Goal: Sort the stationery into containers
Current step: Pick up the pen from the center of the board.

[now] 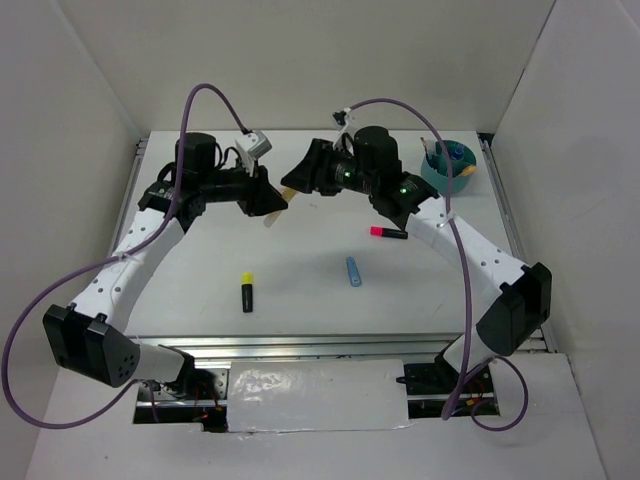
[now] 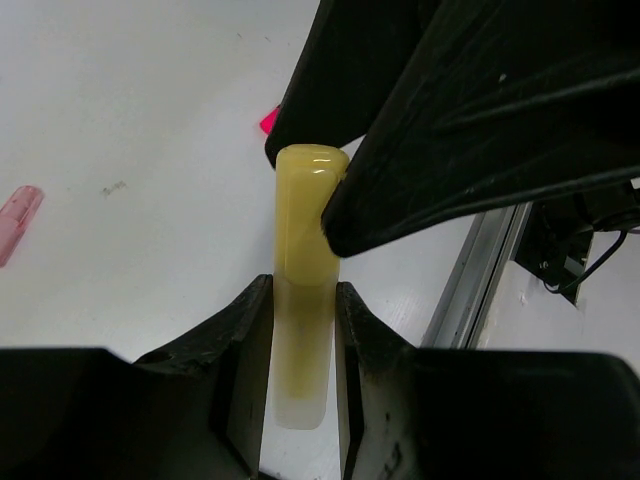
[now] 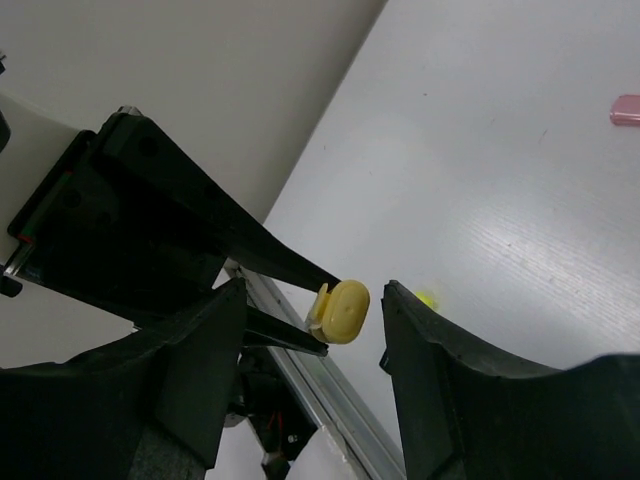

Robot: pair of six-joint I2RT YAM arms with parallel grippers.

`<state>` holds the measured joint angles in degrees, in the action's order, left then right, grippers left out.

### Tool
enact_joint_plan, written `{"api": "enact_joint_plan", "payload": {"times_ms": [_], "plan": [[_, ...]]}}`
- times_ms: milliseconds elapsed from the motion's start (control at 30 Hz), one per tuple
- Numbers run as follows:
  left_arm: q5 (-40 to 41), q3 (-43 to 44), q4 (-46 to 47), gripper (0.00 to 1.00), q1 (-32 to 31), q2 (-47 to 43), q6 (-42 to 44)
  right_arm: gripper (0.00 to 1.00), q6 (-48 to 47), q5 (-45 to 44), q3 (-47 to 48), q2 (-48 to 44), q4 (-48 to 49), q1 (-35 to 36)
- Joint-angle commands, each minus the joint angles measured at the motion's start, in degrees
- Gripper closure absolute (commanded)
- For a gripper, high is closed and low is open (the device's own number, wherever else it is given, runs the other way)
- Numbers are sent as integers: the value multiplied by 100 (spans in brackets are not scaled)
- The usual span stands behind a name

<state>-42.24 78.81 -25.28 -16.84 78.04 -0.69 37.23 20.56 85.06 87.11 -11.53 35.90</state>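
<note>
over the far middle of the desk my left gripper [image 2: 303, 292] is clamped on the yellow marker [image 2: 303, 210], holding it off the surface. my right gripper [image 3: 314, 290] faces it, jaws spread wide either side of the marker's free end. the teal cup [image 1: 437, 179] sits in the far right corner.

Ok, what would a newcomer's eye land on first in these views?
The two arms meet over the back middle of the white table: the left hand is shut on a pale yellow plastic marker, whose far end sits between the open fingers of the right hand. After that, the round teal plastic organiser cup at the far right corner.
</note>
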Motion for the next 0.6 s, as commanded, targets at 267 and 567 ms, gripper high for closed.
{"api": "enact_joint_plan", "payload": {"times_ms": [267,567], "plan": [[146,21,374,98,-47,-158,-177,80,47,-8,38,148,142,172],[1013,-452,478,1,-56,-341,-377,100,-303,-191,-331,-483,-59,-1197]]}}
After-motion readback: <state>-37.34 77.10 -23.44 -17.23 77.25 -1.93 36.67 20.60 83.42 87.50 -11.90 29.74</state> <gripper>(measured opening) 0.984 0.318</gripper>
